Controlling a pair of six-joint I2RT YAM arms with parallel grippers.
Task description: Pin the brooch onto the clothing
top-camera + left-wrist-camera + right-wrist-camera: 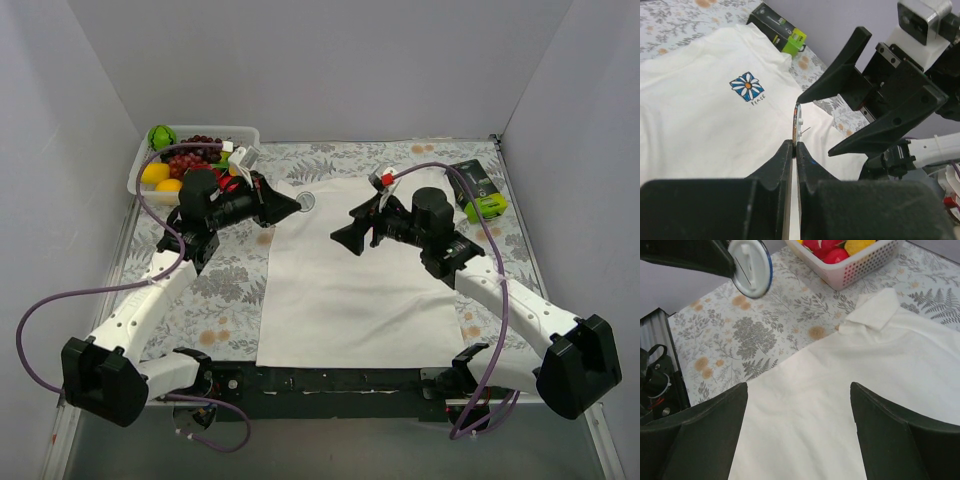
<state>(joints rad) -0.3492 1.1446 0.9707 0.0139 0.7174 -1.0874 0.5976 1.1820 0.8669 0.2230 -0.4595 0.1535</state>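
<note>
Brooch (751, 267), a small, light, rigid disc with a thin pin on its back, sits pinched by its rim in the clamped left gripper (794, 146), raised over the T-shirt's (350, 300) far left edge. The rim looks the safe hold; the pin likely bends. The right gripper (799, 387) hangs with its jaws wide apart, facing it.

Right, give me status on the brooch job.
Left gripper shut on brooch, in the air, not yet pinned. Right gripper open, empty, over shirt. Nothing blocking.

robot lab test cell, plain grey walls (330, 70), floral tablecloth (225, 285), plastic fruit basket (134, 172)
</note>
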